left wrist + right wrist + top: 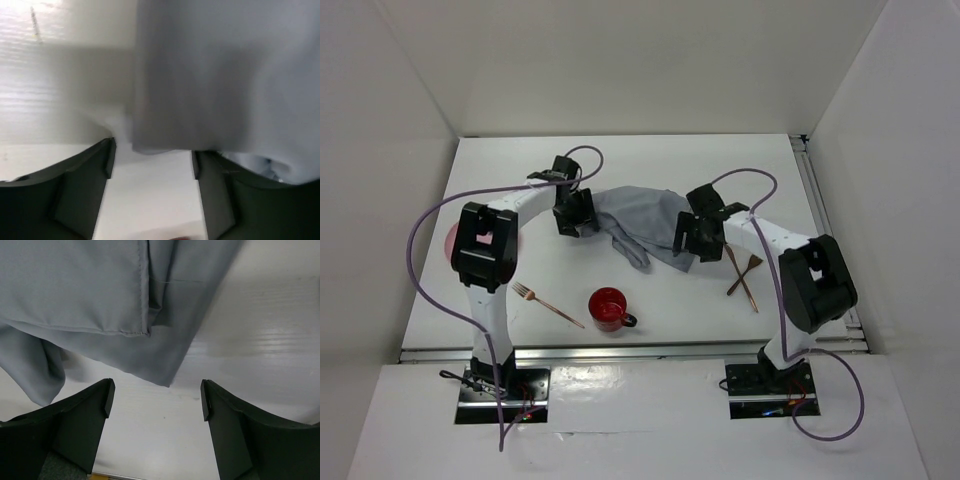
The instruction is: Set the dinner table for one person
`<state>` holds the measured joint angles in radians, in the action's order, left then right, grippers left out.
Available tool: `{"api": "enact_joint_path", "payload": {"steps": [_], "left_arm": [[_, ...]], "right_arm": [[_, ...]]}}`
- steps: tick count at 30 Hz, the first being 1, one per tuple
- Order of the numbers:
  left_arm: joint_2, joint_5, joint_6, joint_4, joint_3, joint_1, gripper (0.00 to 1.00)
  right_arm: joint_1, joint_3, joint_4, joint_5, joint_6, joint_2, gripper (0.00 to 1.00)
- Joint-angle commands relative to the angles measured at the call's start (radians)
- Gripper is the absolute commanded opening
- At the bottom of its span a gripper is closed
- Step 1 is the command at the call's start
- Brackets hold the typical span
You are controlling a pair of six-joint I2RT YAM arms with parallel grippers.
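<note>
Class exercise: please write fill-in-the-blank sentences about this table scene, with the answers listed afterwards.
1. The mug is coloured ____.
2. In the top view, the fork lies to the mug's ____.
3. The crumpled cloth is ____ in colour.
4. The left gripper and right gripper both stand ____.
Answers: red; left; grey; open.

dinner table (650,160), large flat rectangle, matte white

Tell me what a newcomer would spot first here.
A crumpled grey cloth lies in the middle of the table, with the left gripper and right gripper, both open, at its two ends. Nearer the arms, a bright red mug stands out, a copper fork to its left and crossed copper utensils to its right.
</note>
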<state>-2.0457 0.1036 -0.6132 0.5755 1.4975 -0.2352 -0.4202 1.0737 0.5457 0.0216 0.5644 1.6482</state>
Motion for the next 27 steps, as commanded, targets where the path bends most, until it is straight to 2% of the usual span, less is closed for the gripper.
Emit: {"api": "enact_joint_path", "payload": {"steps": [1,3,4,5,6,9,11,15,16,18,20,23,27], "left_arm": [[-0.028,0.048,-0.016,-0.023,0.043,-0.010,0.72],[-0.037,0.048,-0.016,-0.023,0.043,-0.010,0.53],[-0.037,0.048,-0.016,-0.023,0.056,-0.010,0.22],[-0.037,0.048,-0.016,-0.013,0.069,-0.010,0.08],[-0.037,0.048,-0.007,0.003,0.069,-0.010,0.00],[-0.010,0.060,0.015,0.021,0.096,-0.010,0.00],[0.036,0.071,0.024,0.030,0.108,-0.010,0.00],[0.094,0.093,0.058,0.078,0.159,-0.010,0.00],[0.094,0.093,0.058,0.092,0.174,-0.010,0.00],[0.120,0.105,0.070,0.136,0.230,-0.010,0.00],[0.137,0.105,0.079,0.155,0.280,-0.010,0.00],[0.176,0.116,0.089,0.194,0.342,-0.010,0.00],[0.203,0.116,0.089,0.251,0.492,-0.010,0.00]], "right_arm": [[-0.028,0.017,-0.058,-0.021,0.037,0.028,0.81],[-0.028,0.008,-0.081,-0.022,0.049,0.053,0.78],[-0.037,0.008,-0.081,-0.022,0.061,0.064,0.78],[-0.037,0.008,-0.090,-0.022,0.061,0.083,0.74],[-0.037,0.008,-0.090,-0.012,0.084,0.094,0.71],[-0.060,0.008,-0.090,0.009,0.116,0.122,0.62],[-0.060,-0.003,-0.102,0.031,0.126,0.133,0.60],[-0.069,-0.012,-0.122,0.054,0.147,0.176,0.46],[-0.069,-0.012,-0.122,0.054,0.160,0.176,0.33],[-0.069,0.002,-0.109,0.063,0.169,0.188,0.00],[-0.069,0.034,-0.081,0.101,0.183,0.188,0.00],[-0.069,0.063,-0.038,0.165,0.171,0.093,0.00],[-0.069,0.196,0.034,0.244,0.121,-0.034,0.00]]}}
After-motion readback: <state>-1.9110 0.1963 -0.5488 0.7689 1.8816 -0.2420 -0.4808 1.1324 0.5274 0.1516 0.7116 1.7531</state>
